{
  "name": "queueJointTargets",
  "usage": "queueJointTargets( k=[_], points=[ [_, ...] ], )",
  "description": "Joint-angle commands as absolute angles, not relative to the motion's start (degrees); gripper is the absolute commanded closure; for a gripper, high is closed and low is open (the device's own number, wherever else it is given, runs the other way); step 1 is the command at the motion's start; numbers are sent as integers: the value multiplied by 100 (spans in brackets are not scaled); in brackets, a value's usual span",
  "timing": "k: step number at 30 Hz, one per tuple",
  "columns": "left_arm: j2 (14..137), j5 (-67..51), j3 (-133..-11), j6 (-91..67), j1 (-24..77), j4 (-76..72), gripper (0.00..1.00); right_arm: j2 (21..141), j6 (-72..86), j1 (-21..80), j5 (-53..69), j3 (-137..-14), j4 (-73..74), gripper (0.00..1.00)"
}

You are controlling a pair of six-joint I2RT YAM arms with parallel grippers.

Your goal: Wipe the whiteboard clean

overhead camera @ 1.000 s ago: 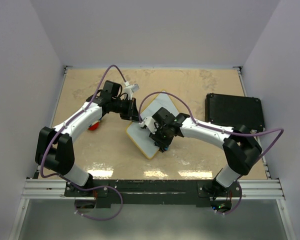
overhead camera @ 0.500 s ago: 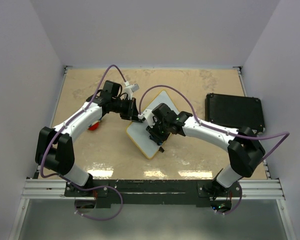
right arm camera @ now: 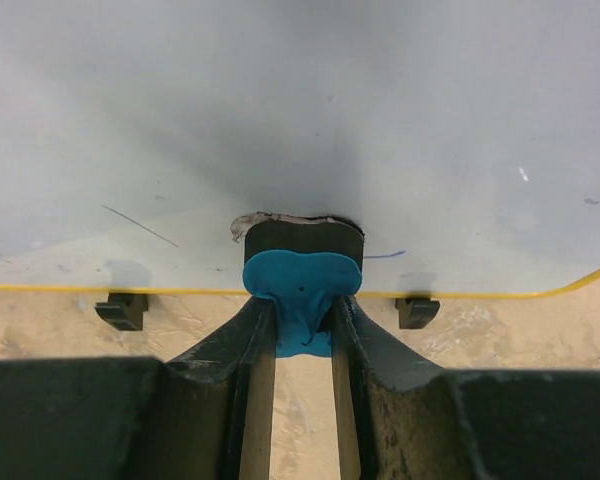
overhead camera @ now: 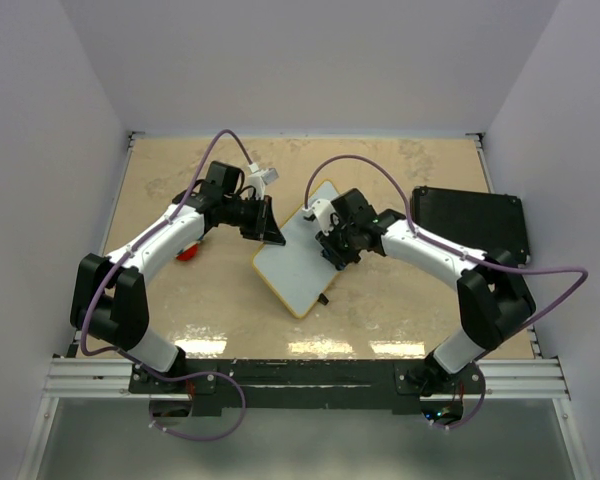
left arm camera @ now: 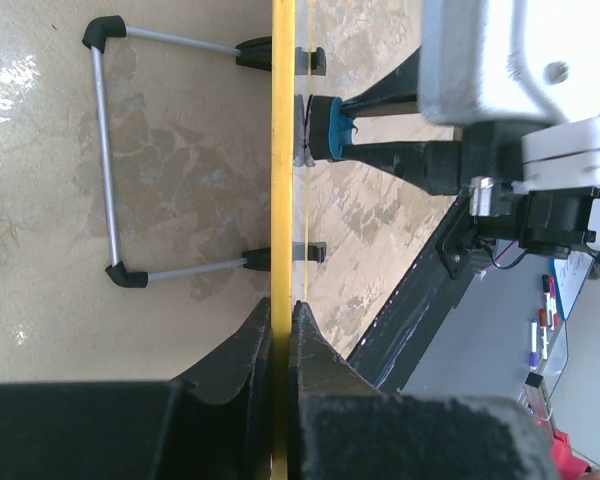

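The whiteboard (overhead camera: 292,268) lies tilted mid-table, white with a thin yellow frame. My left gripper (overhead camera: 273,237) is shut on its far-left edge; the left wrist view shows both jaws pinching the yellow frame (left arm camera: 283,150) edge-on. My right gripper (overhead camera: 331,247) is shut on a blue eraser with a black felt pad (right arm camera: 302,262) and presses it against the board face (right arm camera: 280,110) near its right edge. The eraser also shows in the left wrist view (left arm camera: 330,127). Faint thin blue strokes (right arm camera: 140,227) remain beside the pad. Two black tabs (right arm camera: 120,310) sit on the board's edge.
A black rectangular case (overhead camera: 470,225) lies at the right of the table. A small red object (overhead camera: 187,252) sits under my left arm. The board's wire stand (left arm camera: 105,160) folds out behind it. White walls enclose the table on three sides.
My right gripper has dragged the eraser from the board's near corner up and to the right across its face. The left gripper has kept its hold on the board's edge.
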State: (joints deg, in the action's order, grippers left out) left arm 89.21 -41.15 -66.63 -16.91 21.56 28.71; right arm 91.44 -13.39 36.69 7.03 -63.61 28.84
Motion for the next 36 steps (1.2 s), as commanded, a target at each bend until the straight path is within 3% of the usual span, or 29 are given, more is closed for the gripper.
queueJointTargets(
  k=[1, 10, 23, 36],
  points=[
    [8956, -3770, -6583, -1556, 2171, 2672, 100, 9211, -1591, 3657, 720, -6109, 2926, 100],
    [8938, -3753, -6600, -1547, 2171, 2707, 100, 9475, -1565, 3577, 861, -6213, 3200, 100],
    [8991, -3779, -6688, -1512, 2171, 2733, 100, 9711, -1766, 2998, 1107, -7593, 3120, 100],
    [9044, -3797, -6688, -1494, 2171, 2725, 100, 9905, -2145, 3059, 1476, -6575, 3577, 100]
  ],
)
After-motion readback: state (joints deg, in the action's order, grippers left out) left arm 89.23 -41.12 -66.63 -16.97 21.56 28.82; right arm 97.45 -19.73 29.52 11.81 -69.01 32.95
